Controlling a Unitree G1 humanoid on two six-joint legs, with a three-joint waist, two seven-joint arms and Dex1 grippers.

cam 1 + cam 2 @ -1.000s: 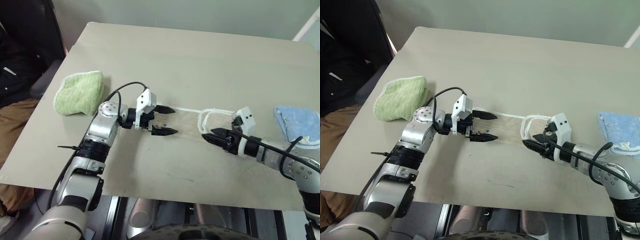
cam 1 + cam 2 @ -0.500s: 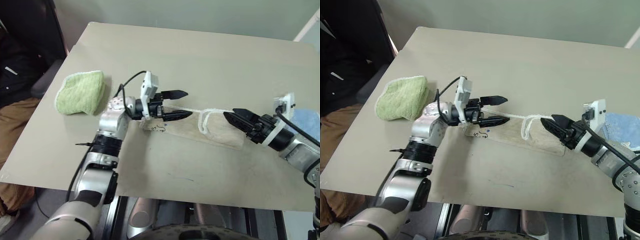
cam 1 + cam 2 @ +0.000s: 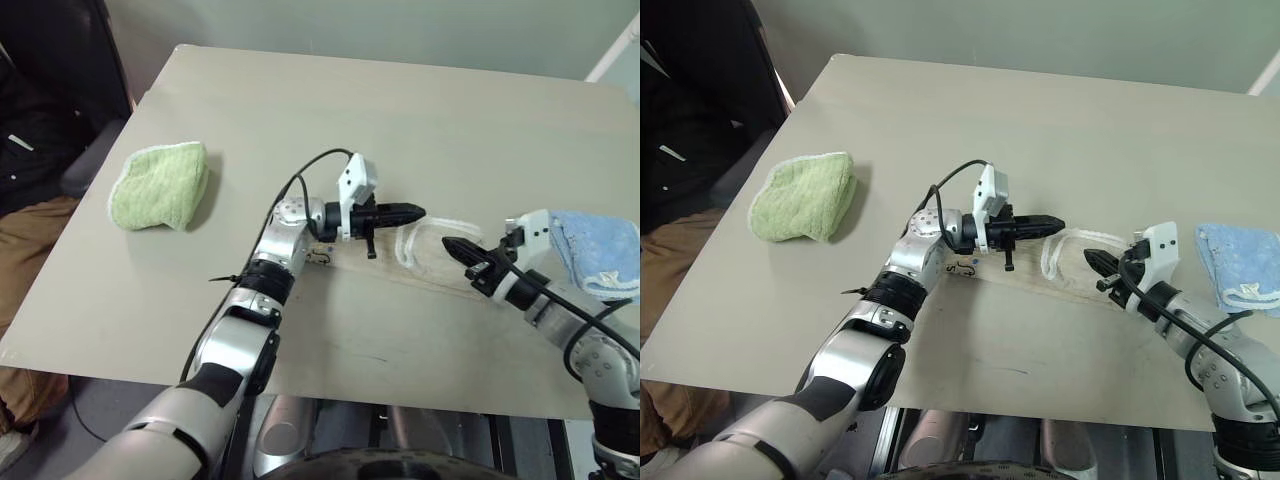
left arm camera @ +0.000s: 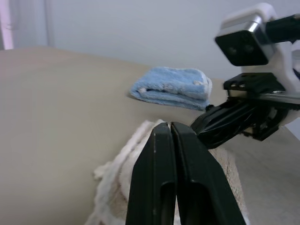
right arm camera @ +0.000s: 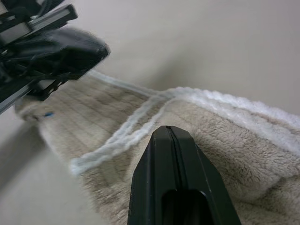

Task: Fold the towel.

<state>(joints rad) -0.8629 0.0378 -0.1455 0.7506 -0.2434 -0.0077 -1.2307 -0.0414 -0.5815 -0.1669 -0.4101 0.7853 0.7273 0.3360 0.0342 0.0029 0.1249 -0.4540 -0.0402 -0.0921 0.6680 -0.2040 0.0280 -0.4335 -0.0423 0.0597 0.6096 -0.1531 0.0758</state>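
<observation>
Towel (image 3: pixel 425 262) lies part-folded on the bench (image 3: pixel 400 120); both grippers' fingers, left (image 3: pixel 412 212) and right (image 3: pixel 452 245), are closed empty, so it may spring open.

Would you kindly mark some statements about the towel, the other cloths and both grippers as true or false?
1. The left gripper is shut. True.
2. The right gripper is wide open. False: it is shut.
3. The green cloth lies on the beige towel. False: it lies apart, on the table.
4. The blue cloth lies beside the right arm. True.
5. The beige towel hangs off the table edge. False: it lies on the tabletop.
</observation>
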